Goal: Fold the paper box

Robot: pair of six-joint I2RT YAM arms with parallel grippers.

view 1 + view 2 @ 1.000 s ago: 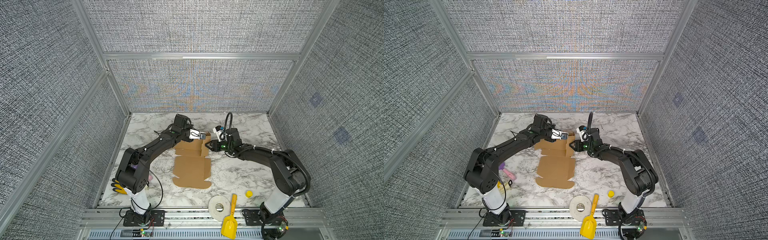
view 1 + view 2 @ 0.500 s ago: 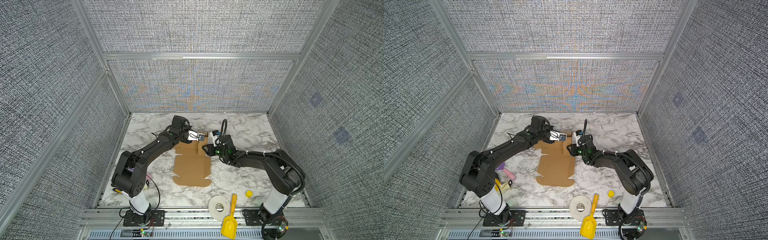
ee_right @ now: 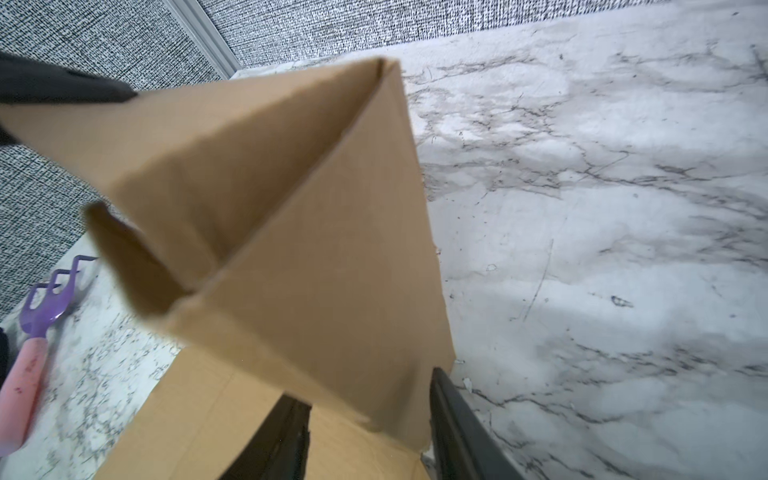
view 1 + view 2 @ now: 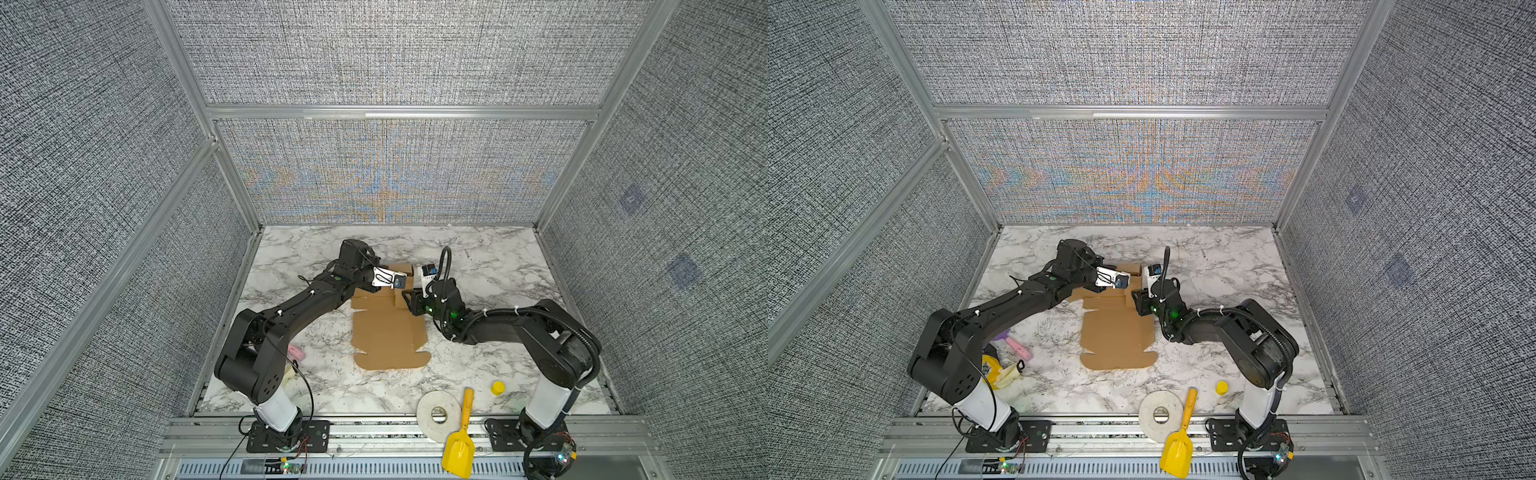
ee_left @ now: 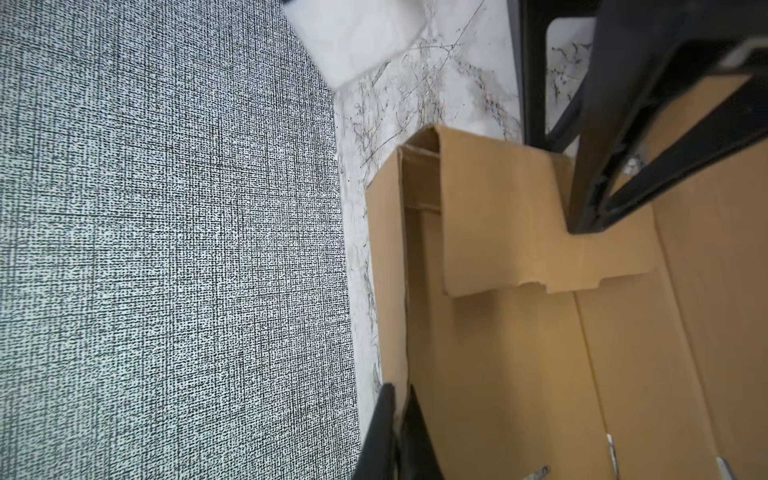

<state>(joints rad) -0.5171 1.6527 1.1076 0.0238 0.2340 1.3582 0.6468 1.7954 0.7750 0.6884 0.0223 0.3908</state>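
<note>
The paper box [image 4: 386, 332] [image 4: 1117, 332] is a brown cardboard sheet lying mostly flat mid-table, with its far flaps raised. My left gripper [image 4: 404, 284] [image 4: 1126, 283] [image 5: 397, 392] is shut on the thin edge of the upright far wall of the paper box [image 5: 498, 353]. My right gripper [image 4: 410, 300] [image 4: 1138, 301] [image 3: 368, 390] is open at the box's far right corner. Its two fingers stand on either side of the raised side flap of the paper box [image 3: 311, 270], with a gap. One left finger [image 3: 62, 87] shows on the far wall.
A white tape roll [image 4: 439, 413], a yellow scoop [image 4: 459, 444] and a yellow cap [image 4: 497, 387] lie near the front edge. A pink-handled purple rake [image 4: 1017, 347] [image 3: 29, 353] lies left of the box. Enclosure walls close in behind and beside.
My right gripper has barely moved, still at the box's far right corner flap, and its jaws stand slightly wider. The left gripper has kept its hold on the far wall.
</note>
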